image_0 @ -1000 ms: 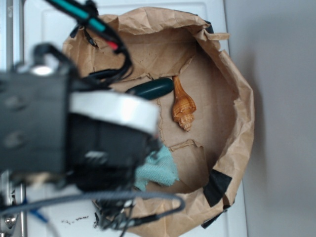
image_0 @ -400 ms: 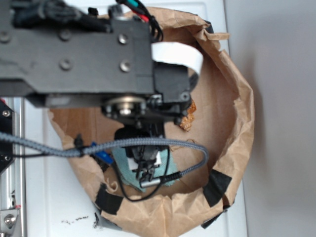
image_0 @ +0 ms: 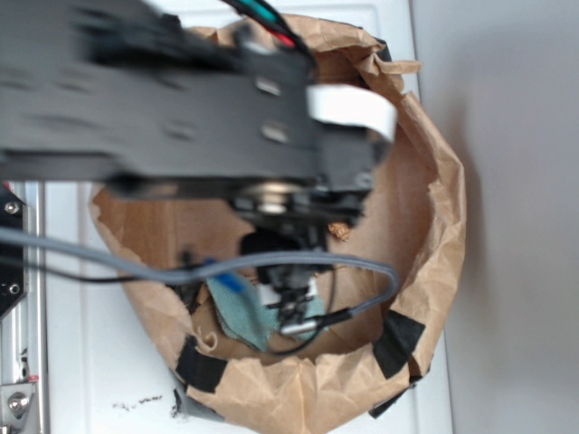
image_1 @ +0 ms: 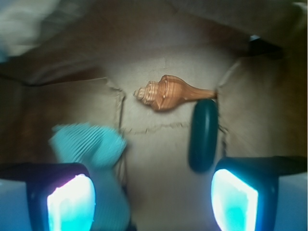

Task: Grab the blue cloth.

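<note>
1. Seen from the wrist camera, the pincer [image_1: 153, 195] is spread wide, its two glowing pads at the bottom corners of the frame, with nothing pinched between them.
2. Pale teal and ribbed, the blue cloth [image_1: 89, 144] lies on the brown paper floor just above the pad on the left of the frame; part of it runs down beside that pad. Whether the pad touches the fabric cannot be told, since the picture is blurred.
3. Near the pad on the right of the frame lies a dark green oval object [image_1: 203, 134], lengthwise, apart from the cloth.
4. An orange-brown spiral shell [image_1: 168, 92] rests beyond both, its narrow end meeting the top of the green oval.
5. From the exterior camera, the dark, blurred robot arm [image_0: 181, 99] covers much of the scene. Below it the pincer [image_0: 291, 306] sits low inside a crumpled brown paper basin [image_0: 443, 226] patched with black tape, standing on a white worktop [image_0: 90, 362].
6. There the cloth [image_0: 240, 312] shows beside the pincer, partly crossed by grey cable [image_0: 362, 267].
</note>
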`<state>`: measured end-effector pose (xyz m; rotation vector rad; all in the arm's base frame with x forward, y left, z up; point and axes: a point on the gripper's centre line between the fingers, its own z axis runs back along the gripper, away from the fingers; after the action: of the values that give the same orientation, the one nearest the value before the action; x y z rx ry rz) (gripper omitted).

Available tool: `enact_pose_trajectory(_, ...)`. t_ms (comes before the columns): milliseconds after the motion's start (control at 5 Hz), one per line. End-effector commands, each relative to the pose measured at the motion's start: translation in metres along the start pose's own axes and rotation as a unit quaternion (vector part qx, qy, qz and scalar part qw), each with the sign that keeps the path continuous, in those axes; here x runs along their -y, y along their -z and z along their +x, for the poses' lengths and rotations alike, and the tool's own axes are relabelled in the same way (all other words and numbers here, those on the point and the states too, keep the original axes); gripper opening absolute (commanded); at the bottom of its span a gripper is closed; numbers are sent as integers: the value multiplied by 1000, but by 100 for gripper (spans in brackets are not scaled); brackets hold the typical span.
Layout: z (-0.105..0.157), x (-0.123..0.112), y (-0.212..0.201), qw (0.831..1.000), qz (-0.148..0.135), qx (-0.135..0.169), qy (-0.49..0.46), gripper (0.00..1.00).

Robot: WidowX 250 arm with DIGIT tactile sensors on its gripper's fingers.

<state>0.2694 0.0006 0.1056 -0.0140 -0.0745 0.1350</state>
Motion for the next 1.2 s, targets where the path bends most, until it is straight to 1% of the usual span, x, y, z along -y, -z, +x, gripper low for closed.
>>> enact_pose_trajectory(0,18,-2,32,998,18,61,19,100)
enact_pose_trajectory(200,12,6,24,999,-29,17,36,100)
enact_pose_trajectory(400,11,8,3,997,-78,-18,16,100)
enact_pose_trajectory(600,-4,7,-10,995,-95,-28,32,100)
enact_pose_trajectory(800,-20,9,-2,996,-81,-22,43,100)
enact_pose_trajectory(1000,-35,9,6,993,-88,-33,66,100)
